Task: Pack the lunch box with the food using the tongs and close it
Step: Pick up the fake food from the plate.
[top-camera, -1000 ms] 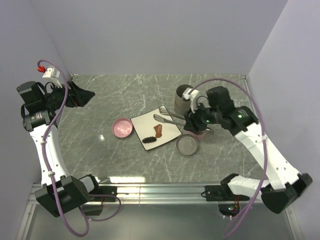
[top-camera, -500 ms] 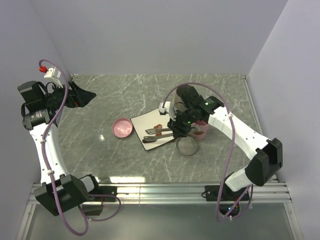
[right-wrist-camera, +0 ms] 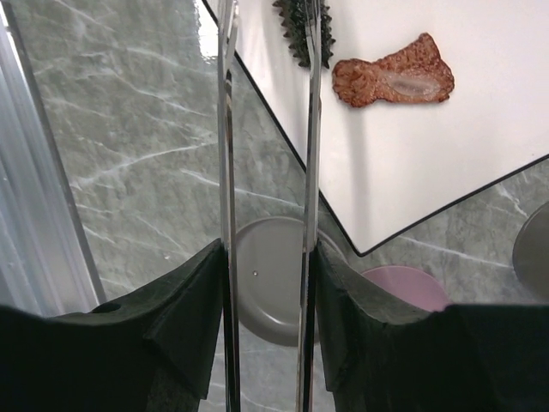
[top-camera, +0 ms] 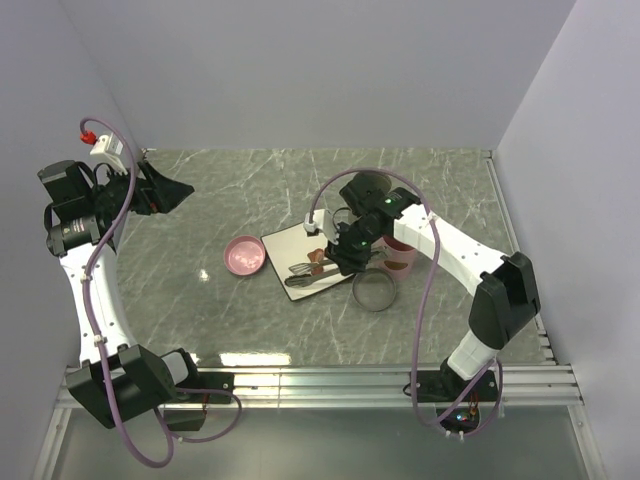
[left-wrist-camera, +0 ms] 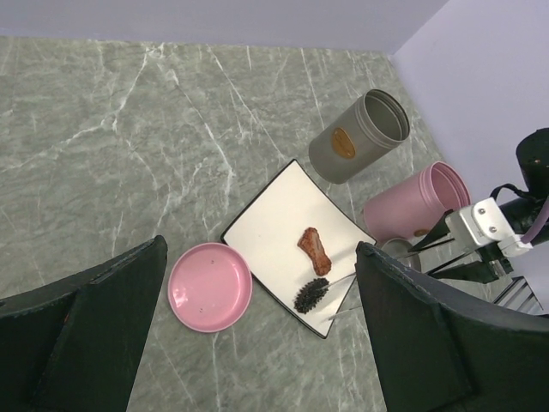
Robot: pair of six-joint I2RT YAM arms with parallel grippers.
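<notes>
My right tool (right-wrist-camera: 268,292) pinches the tongs (right-wrist-camera: 227,172), whose thin arms stand apart and reach over the dark oblong (right-wrist-camera: 292,34) at the near edge of the white plate (right-wrist-camera: 412,163). The reddish-brown piece (right-wrist-camera: 395,75) lies just beside the oblong. Far left, my left tool (left-wrist-camera: 262,283) hangs spread wide above the bench (left-wrist-camera: 129,129).

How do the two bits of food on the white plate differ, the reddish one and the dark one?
The reddish-brown piece is flat and bumpy with a pale patch in its middle; the dark brown piece is oblong with a spiky edge. In the right wrist view one arm of the tongs crosses the dark brown piece, while the reddish-brown piece lies clear to one side. Both rest on the white plate, apart from each other.
</notes>
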